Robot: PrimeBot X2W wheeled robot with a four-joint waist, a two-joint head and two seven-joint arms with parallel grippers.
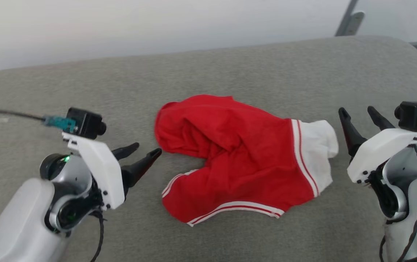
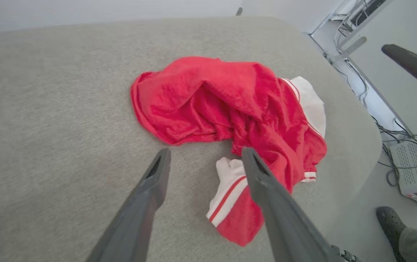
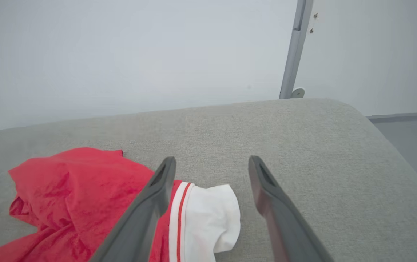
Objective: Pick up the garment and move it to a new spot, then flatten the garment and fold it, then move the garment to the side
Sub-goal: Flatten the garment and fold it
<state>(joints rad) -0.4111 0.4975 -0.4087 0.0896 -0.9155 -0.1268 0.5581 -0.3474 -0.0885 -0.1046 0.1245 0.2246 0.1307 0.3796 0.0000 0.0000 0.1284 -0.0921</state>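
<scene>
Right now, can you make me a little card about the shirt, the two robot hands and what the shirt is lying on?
garment: red, crumpled in a heap, not flattened or folded yet
white sleeve: sticks out of the heap on the robot's right side
surface: grey table top, with the garment lying on it
left hand: open, empty, close to the garment's left edge, fingers pointing at it
right hand: open, empty, just past the white sleeve
being held: nothing
</scene>
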